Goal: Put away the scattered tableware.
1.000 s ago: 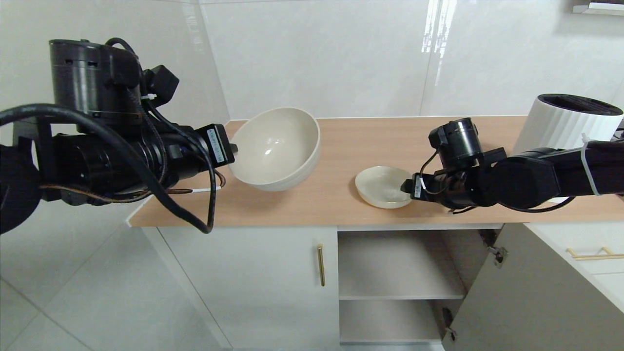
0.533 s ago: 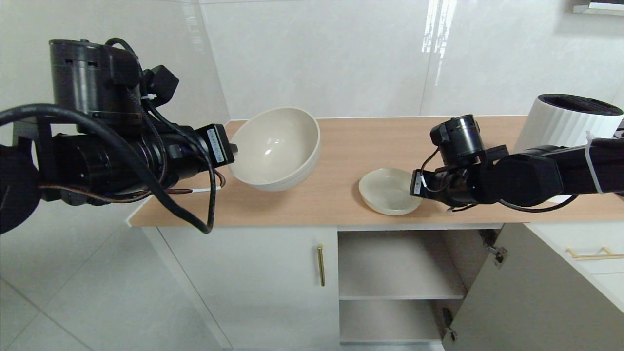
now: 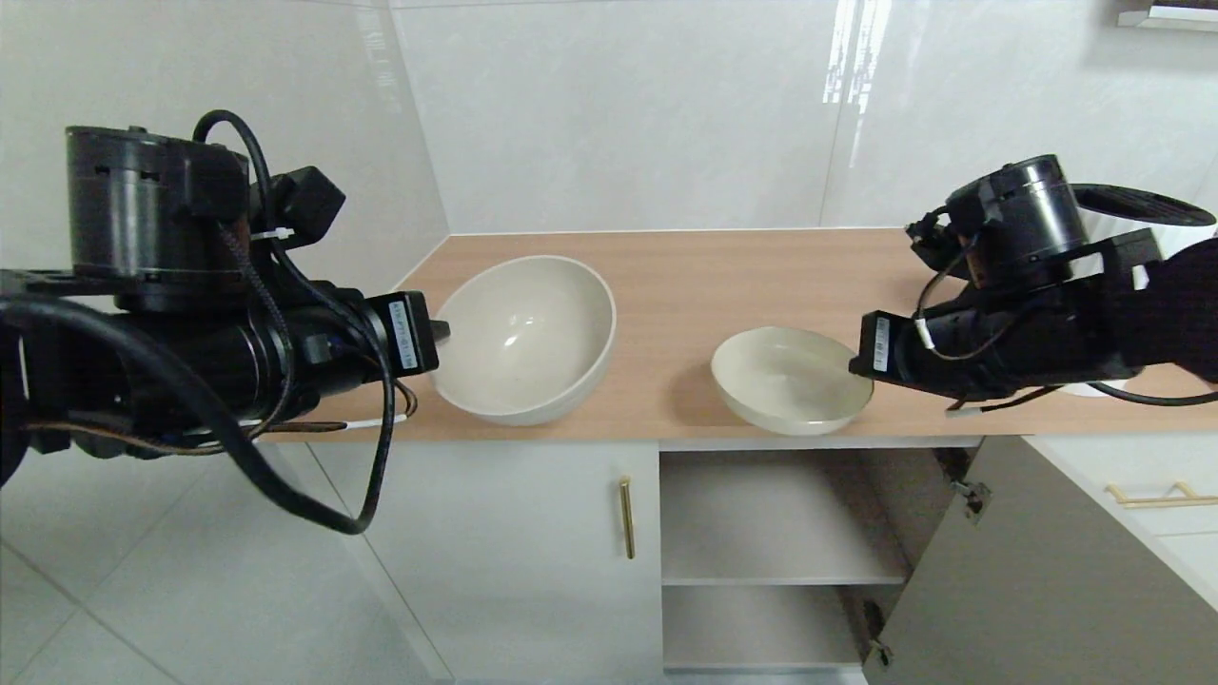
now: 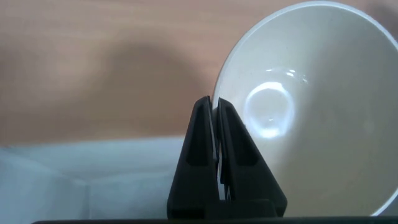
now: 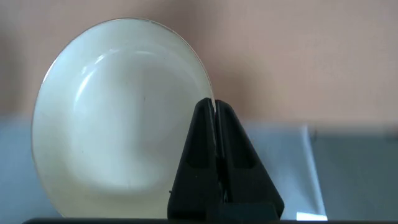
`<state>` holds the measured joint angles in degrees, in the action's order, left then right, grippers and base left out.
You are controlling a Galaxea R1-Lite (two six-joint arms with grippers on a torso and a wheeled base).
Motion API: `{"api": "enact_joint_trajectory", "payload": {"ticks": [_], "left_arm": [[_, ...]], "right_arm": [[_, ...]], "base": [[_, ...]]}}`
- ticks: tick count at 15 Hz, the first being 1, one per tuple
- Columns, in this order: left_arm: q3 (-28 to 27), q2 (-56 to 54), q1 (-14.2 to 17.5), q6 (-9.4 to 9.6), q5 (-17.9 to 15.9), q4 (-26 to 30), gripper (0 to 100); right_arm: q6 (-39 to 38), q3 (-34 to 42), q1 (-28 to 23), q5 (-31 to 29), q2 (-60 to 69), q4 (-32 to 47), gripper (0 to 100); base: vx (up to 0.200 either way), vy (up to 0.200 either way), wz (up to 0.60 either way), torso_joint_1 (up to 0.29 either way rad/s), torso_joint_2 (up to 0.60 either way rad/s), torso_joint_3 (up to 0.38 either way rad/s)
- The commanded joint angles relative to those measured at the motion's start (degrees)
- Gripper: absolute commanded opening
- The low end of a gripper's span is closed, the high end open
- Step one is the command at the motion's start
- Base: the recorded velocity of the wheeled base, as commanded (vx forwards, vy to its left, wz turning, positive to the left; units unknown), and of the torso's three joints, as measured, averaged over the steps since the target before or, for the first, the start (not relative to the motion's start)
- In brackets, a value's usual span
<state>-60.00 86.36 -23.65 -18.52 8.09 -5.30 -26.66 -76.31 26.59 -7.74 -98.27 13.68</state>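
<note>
Wooden counter (image 3: 685,276) lies under both grippers. The open cabinet (image 3: 780,577) sits below the right gripper (image 3: 854,362) and is probably where the tableware goes. The large cream bowl (image 3: 519,338) is tilted, its rim pinched between the closed fingers of the left gripper (image 3: 440,330); an edge hold suits one-sided carrying. The small shallow bowl (image 3: 790,376) is clamped by its rim in the right gripper, at the counter's front edge above the cabinet opening. White stickers (image 3: 400,333) on both gripper bodies carry print too small to read.

Bright, even light; glare streaks the wall tiles (image 3: 850,57) at one o'clock, a highlight glints in the large bowl (image 3: 519,338), soft shadow beside the small bowl (image 3: 790,381).
</note>
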Motion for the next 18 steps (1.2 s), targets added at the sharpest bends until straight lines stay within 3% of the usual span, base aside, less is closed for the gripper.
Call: {"api": "enact_joint_trajectory", "payload": {"ticks": [1, 7, 11, 18], "left_arm": [[3.58, -3.92, -0.26, -0.12, 0.08, 0.03, 0], [13.24, -10.16, -2.98, -0.82, 0.17, 0.47, 0], [13.42, -9.54, -2.98, -1.52, 0.17, 2.4, 0], [13.42, -7.61, -3.07, -1.52, 0.08, 2.4, 0]], "right_arm": [[0.12, 4.86, 0.04, 2.38, 9.06, 3.2, 0], [0.21, 18.31, 0.75, 4.75, 18.9, 3.2, 0], [0.03, 20.41, 0.22, 4.4, 17.5, 2.32, 0], [0.21, 21.73, -1.45, 4.23, 13.37, -1.64, 0]], "base": [[0.0, 0.0, 0.0, 0.0, 0.0, 0.0], [-0.033, 0.0, 0.0, 0.0, 0.0, 0.001], [-0.2, 0.0, 0.0, 0.006, 0.0, -0.001], [0.0, 0.0, 0.0, 0.0, 0.0, 0.0]]}}
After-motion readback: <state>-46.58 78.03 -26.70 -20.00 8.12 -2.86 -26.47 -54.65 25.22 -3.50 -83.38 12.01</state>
